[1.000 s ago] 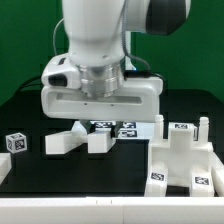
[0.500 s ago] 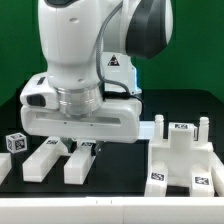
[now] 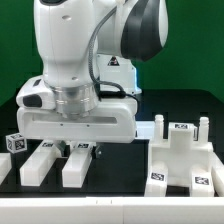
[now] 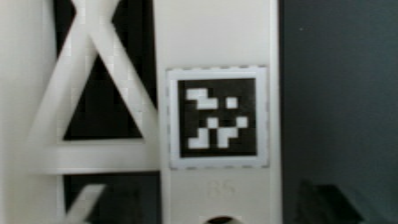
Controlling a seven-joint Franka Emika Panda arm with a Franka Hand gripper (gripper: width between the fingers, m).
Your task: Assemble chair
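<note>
Seeing nearest, in the exterior view, 2 chunky white rails of the chair frame part, lying side by side on the black table with their ends pointing toward the camera. Seeing about as near, at the exterior view's right, a blocky white chair piece carrying 3 visible tags and standing well apart from the rails. Finding a little further back, at the exterior view's left edge, a small tagged cube, near the left rail but not touching it. Finding the gripper directly over the far stretch of the rails, hanging low above them and showing, below its wide white body, the fingers on either side of the right rail. Finding the jaws standing about half open and still opening, letting go of the part. Looking at close range, in the wrist view, onto 1 rail bearing a black-and-white tag, with crossed white struts just beside it. Seeing, behind everything, the white arm rising out of frame.
</note>
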